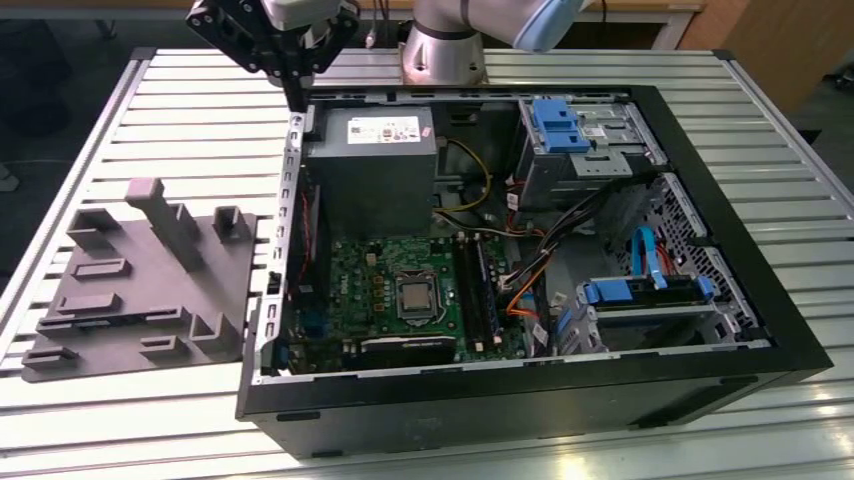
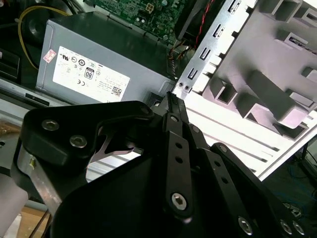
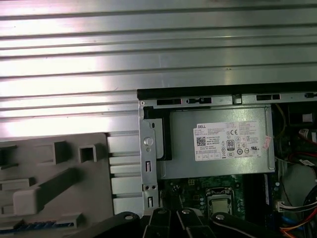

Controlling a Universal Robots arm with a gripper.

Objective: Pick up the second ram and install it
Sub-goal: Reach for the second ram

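Your gripper (image 1: 294,98) hangs over the case's (image 1: 534,400) corner by the power supply (image 1: 371,160), fingers pressed together on nothing. In the first wrist view a thin bluish strip lies on the tray (image 3: 94,191). It may be the second ram (image 3: 34,226), but it is too dim to be sure.

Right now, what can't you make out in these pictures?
Memory slots, exterior view: too small and dark to tell whether sticks sit in them.
Grey tray, first wrist view: cut off by the picture edge.
Power supply, second wrist view: partly hidden by the end effector.
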